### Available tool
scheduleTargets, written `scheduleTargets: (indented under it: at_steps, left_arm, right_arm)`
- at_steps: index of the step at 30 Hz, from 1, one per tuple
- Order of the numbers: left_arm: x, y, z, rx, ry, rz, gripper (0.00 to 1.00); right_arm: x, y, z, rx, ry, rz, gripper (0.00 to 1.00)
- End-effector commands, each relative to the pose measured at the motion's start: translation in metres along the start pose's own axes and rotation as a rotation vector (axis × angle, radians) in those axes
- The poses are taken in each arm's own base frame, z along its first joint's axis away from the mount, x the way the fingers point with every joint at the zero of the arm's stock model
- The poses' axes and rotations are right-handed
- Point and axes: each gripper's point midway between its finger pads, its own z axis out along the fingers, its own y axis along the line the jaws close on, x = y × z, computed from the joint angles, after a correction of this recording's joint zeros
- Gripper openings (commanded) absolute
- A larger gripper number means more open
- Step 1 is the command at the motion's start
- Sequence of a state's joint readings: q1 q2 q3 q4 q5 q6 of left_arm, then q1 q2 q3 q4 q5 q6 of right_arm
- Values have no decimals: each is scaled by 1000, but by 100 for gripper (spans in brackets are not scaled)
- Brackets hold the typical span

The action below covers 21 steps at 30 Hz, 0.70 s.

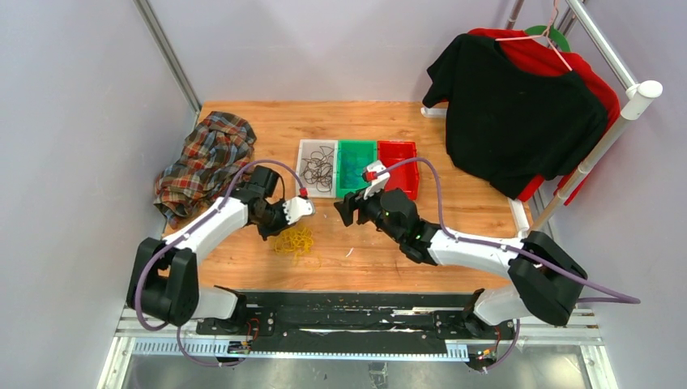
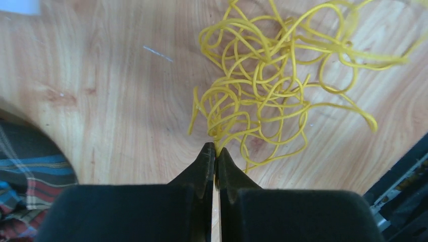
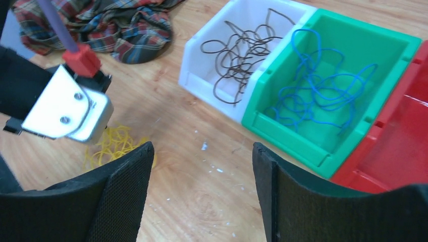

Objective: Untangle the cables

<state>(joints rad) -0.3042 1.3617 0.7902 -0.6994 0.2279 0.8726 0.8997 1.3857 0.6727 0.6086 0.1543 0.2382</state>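
Indoors, wooden table, yellow cables, pale walls

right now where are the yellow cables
In the top view, the yellow cables lie on the wooden table, left of centre, by the left gripper.

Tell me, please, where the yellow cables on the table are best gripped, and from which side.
Pinch an outlying loop at the rim of the yellow cables, not the dense middle, bringing the end effector down from above. The wires lie flat on the table, and the rim strands stand clear of their neighbours, so one should lift alone.
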Motion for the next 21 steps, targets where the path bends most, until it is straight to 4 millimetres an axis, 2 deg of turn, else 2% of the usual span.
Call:
scheduleTargets:
  at_steps: [1,9,13,21]
  left_arm:
    - [-35,-10,-31,27,-160,-14,1]
    - [-73,-24,-80,62,-330,-50,1]
    - [-90,-29,-99,83,-398,-77,1]
    - [-99,-30,-123,45,-450,-51,1]
  right_arm:
    - [-7,29,-4,-73,-66,12,72]
    - [-2,66,-6,-196,-109,4,72]
    - [-1,74,-6,-212,-101,0,72]
    - [-4,85,-13,-256,-118,-18,73]
